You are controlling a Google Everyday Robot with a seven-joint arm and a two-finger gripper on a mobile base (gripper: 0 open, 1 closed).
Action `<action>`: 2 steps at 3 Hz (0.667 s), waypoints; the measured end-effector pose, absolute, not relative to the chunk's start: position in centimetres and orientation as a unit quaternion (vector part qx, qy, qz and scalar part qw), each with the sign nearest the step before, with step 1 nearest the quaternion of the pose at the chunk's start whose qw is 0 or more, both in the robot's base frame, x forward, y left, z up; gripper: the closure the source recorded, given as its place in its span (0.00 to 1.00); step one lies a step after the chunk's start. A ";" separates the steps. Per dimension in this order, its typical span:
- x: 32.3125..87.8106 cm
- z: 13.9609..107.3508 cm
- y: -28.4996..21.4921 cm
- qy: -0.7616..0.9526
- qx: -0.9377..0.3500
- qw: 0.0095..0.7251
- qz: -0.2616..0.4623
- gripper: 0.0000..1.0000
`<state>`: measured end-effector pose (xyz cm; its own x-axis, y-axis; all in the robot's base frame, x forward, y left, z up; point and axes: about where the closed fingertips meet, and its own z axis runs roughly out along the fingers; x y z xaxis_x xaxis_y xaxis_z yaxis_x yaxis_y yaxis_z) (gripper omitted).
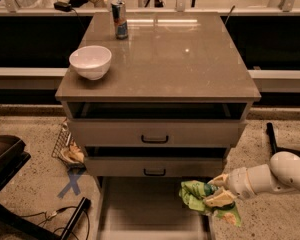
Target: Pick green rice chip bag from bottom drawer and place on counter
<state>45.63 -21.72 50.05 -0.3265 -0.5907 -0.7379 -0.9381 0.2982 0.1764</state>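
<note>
The green rice chip bag point(196, 195) is crumpled and held in my gripper point(216, 191), which is shut on it at the lower right. The bag hangs above the right side of the open bottom drawer point(150, 204), just in front of the second drawer's face. My white arm point(275, 173) reaches in from the right edge. The counter point(170, 54) is the glossy grey-brown top of the cabinet, well above the bag.
A white bowl point(90, 61) sits at the counter's left front. A drink can point(120, 19) stands at its back left. Two upper drawers with black handles point(155, 139) are slightly open. A wire basket point(67, 146) and cables lie on the floor at left.
</note>
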 end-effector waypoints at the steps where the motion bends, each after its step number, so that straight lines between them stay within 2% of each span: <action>1: 45.7 52.0 -21.6 0.761 -0.497 0.289 0.299 1.00; 2: 45.9 57.6 -21.7 0.775 -0.473 0.306 0.288 1.00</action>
<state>45.88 -21.70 57.58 -0.3653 -0.5571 -0.7458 -0.9088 0.3869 0.1561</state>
